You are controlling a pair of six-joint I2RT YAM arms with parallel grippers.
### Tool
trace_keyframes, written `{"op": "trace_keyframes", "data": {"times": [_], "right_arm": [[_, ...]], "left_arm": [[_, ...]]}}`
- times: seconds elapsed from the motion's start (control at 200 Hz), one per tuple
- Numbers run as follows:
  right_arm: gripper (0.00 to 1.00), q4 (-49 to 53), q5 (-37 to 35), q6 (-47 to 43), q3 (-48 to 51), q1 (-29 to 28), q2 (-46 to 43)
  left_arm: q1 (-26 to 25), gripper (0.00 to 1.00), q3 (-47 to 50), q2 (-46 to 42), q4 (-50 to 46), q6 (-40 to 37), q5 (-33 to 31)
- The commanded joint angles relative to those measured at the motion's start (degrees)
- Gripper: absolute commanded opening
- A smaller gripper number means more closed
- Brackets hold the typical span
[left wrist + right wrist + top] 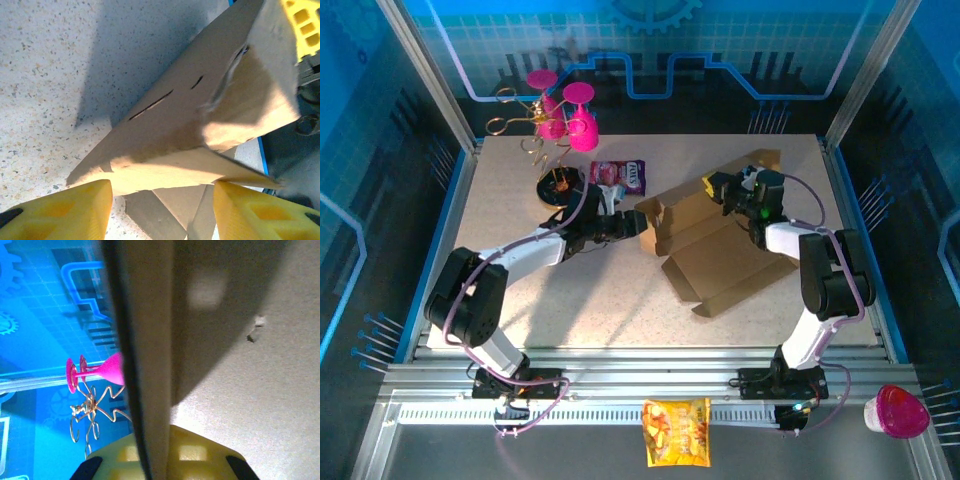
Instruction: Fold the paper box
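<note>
Though the paper box [720, 250] is plain, the packet's [618, 177] print blurs.

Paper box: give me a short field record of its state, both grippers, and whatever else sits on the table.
paper box: brown cardboard, partly folded, lying open on the table
left gripper: open, fingers in front of the box's left flap
right gripper: shut on the box's raised far panel
other items: purple snack packet and wire stand with pink glasses, at the far left of the table
</note>
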State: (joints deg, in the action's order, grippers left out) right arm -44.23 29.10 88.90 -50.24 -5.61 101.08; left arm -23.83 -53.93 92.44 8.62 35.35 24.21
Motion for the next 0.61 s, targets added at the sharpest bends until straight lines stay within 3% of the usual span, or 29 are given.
{"op": "trace_keyframes", "data": {"times": [0.0, 0.365, 0.6], "right_arm": [[0.0, -8.4, 4.1, -0.2, 3.2, 2.1, 1.1], [0.0, -14.5, 6.7, 1.7, 4.1, 2.9, 4.3], [0.0, -14.8, 7.4, 1.9, 3.4, 2.9, 5.0]], "left_arm": [[0.2, 0.56, 1.6, -3.6, -1.9, -2.9, -2.0], [0.1, 0.49, 1.9, -1.4, -0.7, -4.5, 0.4], [-3.1, 0.48, -0.5, 1.9, -1.2, -6.2, 0.1]]}}
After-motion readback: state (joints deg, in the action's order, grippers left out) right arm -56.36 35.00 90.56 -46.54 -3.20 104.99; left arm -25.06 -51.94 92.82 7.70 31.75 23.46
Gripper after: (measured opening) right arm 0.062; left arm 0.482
